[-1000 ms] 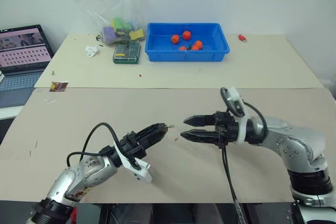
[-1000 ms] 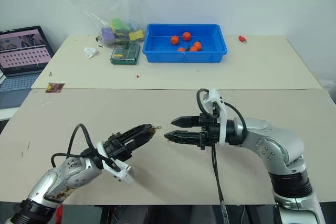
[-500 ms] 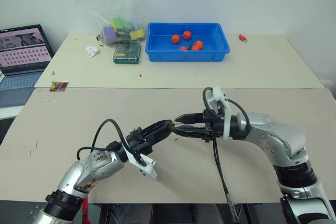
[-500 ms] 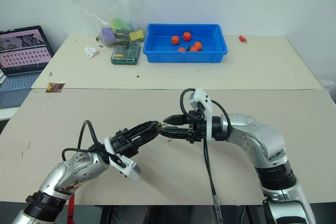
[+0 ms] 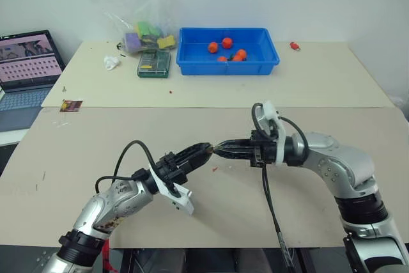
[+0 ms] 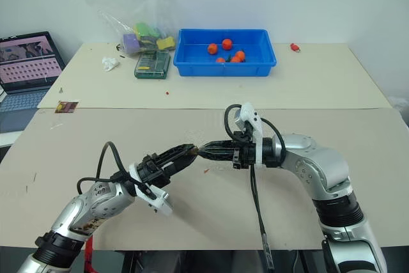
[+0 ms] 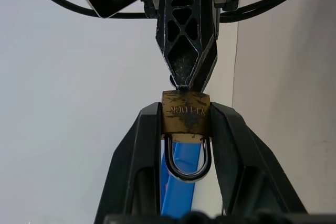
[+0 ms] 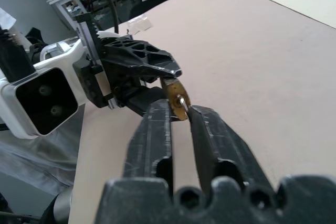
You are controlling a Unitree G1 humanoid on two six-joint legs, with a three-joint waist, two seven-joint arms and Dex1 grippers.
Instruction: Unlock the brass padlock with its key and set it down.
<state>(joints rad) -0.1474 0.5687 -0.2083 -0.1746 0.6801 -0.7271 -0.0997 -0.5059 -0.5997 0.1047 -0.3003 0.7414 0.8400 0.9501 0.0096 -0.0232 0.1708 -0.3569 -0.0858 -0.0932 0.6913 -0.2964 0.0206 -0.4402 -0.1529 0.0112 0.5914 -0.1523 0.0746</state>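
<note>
Right gripper (image 6: 203,152) has closed in from well apart, jaws now pinched at the key end of the brass padlock (image 7: 185,114), clamped in the left gripper (image 6: 185,153) mid-air. Risk: twisting could wrench it loose.

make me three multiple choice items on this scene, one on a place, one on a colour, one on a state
1. Where is the brass padlock?
A. in the blue bin
B. clamped between the left gripper's fingers, above the table
C. lying beside the laptop

2. What colour is the bin at the far side of the table?
A. blue
B. green
C. white

3. How do the right gripper's fingers stand?
A. wide open
B. closed, tips at the padlock's bottom end
C. clamped around the shackle

Answers:
1 B: the left wrist view shows the left gripper squeezing the brass body.
2 A: its walls are plainly blue.
3 B: the right gripper has its tips together at the lock's end.
</note>
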